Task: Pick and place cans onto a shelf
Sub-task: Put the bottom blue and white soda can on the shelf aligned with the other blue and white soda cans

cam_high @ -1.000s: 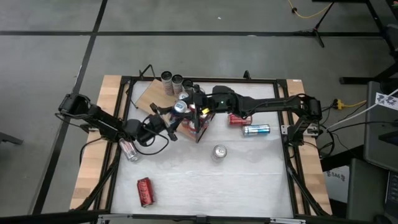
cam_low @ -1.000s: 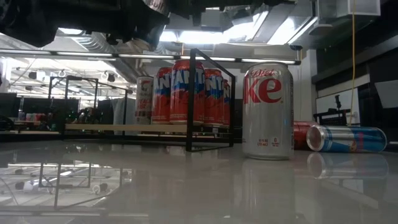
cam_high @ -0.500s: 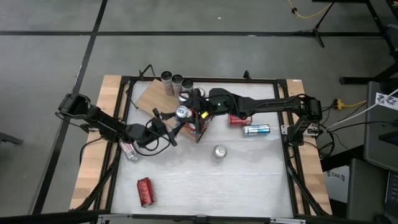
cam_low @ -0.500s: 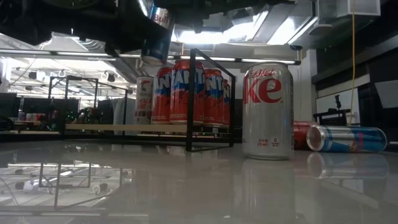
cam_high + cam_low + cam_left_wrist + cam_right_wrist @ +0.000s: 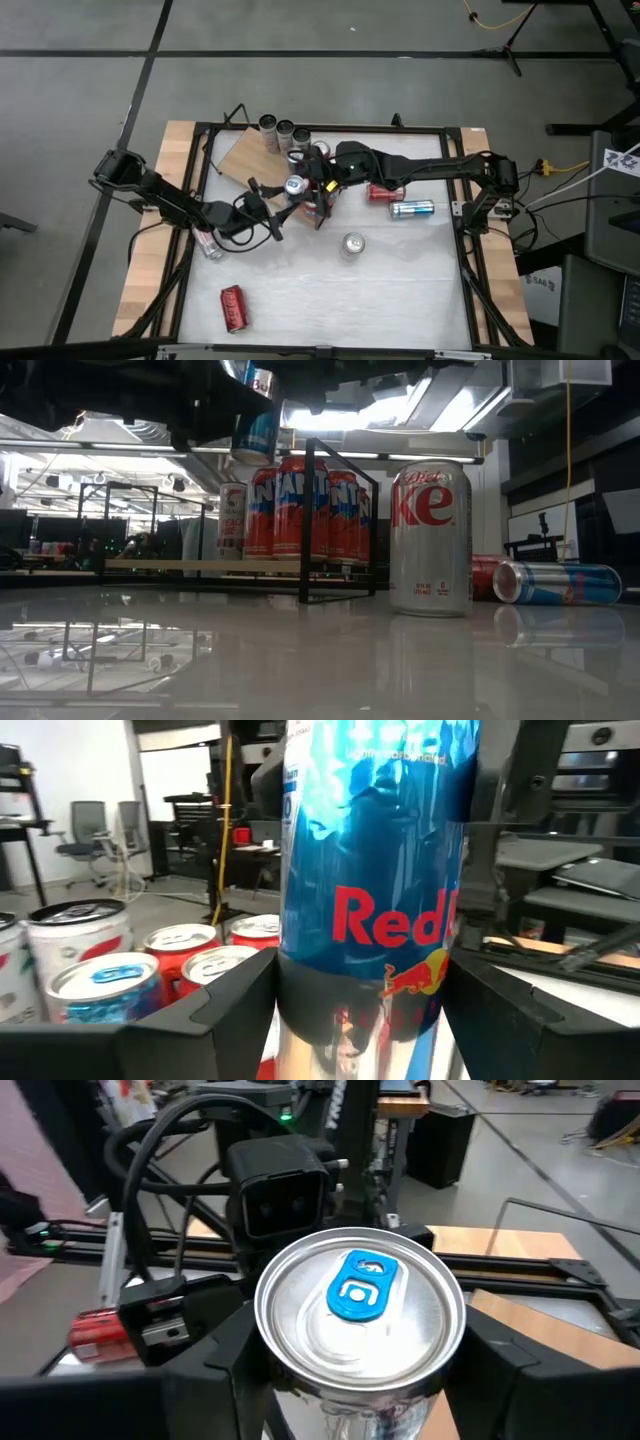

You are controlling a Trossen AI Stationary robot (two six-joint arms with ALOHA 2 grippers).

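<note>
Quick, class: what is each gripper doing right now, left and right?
Left gripper: closed on the blue-and-silver can, held in the air.
Right gripper: fingers closed on the same can, from the opposite side.

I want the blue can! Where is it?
The slim blue-and-silver can is mid-table in the high view, held off the table between both end effectors, beside the red cans on the shelf.

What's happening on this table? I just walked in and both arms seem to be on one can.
Both arms hold one blue-and-silver can in the air beside the shelf. The left end effector grips its body, and the right end effector is closed around it just below the top. A group of red cans already stands on the shelf. Other cans stand or lie on the table, including a silver one standing upright.
</note>
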